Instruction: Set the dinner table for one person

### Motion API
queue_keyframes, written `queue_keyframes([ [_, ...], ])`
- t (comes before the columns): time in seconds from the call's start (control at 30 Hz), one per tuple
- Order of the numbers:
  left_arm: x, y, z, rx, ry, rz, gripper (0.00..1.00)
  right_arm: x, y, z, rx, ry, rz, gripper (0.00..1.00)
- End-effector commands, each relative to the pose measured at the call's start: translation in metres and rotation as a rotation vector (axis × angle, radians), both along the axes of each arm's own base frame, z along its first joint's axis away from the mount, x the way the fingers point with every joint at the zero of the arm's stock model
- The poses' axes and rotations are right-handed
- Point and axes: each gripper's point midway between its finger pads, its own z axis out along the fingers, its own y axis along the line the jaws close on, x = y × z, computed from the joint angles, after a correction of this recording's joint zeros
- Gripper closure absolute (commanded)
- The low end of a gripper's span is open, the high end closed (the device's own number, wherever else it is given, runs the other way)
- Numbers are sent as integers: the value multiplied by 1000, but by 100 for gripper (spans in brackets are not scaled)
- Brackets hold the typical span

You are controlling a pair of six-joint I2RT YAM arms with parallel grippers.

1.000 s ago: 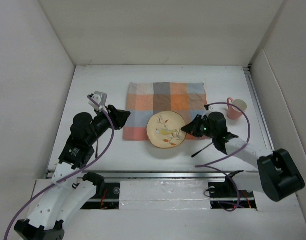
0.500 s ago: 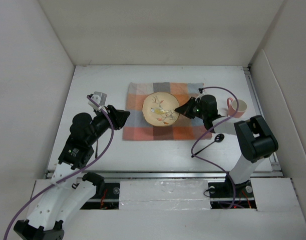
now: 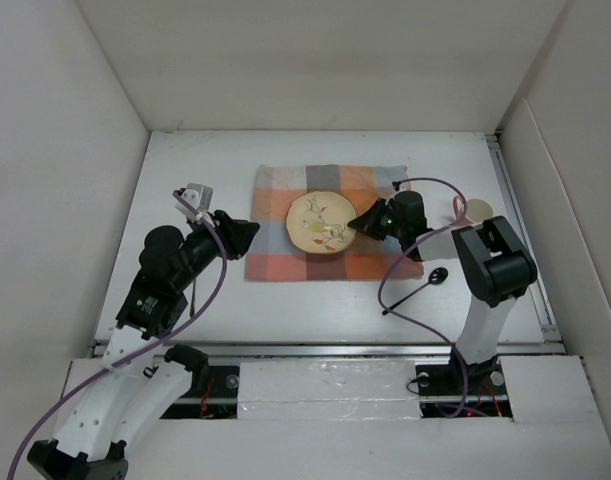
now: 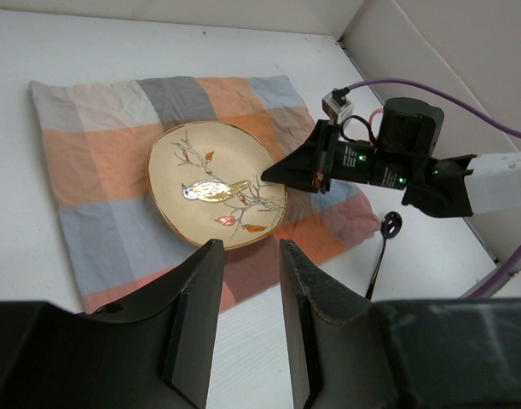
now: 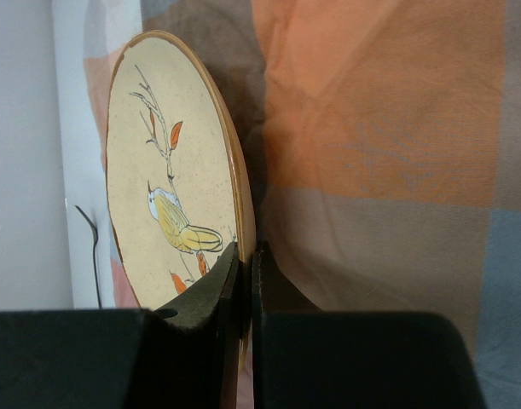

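A cream plate (image 3: 319, 222) with a painted bird and a gold rim is over the middle of the checked placemat (image 3: 275, 200) on the white dinner table (image 3: 185, 170). My right gripper (image 3: 359, 222) is shut on the plate's right rim; the wrist view shows the rim (image 5: 241, 204) pinched between the fingers (image 5: 211, 290). The plate also shows in the left wrist view (image 4: 216, 183). My left gripper (image 3: 247, 234) is open and empty at the placemat's left edge, its fingers (image 4: 192, 307) above the table near the cloth's near edge.
A black spoon (image 3: 417, 290) lies on the table right of the placemat, also seen in the left wrist view (image 4: 384, 247). A pink cup (image 3: 477, 212) stands at the right, partly hidden by my right arm. White walls enclose the table.
My right gripper has carried the plate from the placemat's near edge up to its middle, and the arm has folded back near the cup. The left arm has not moved.
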Motion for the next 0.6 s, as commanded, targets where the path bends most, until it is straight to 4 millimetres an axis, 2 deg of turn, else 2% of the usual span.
queue_keyframes([
  [0.0,1,0,11,-11,-53,-2,70,35,8,79,123,-239,-15,100],
  [0.2,2,-1,9,-8,-48,-2,70,37,6,73,114,-230,-28,100],
  [0.4,3,-1,9,-7,-45,1,70,37,4,57,103,-201,-40,100],
  [0.57,5,0,7,-3,-38,11,70,42,-1,58,96,-204,-61,100],
])
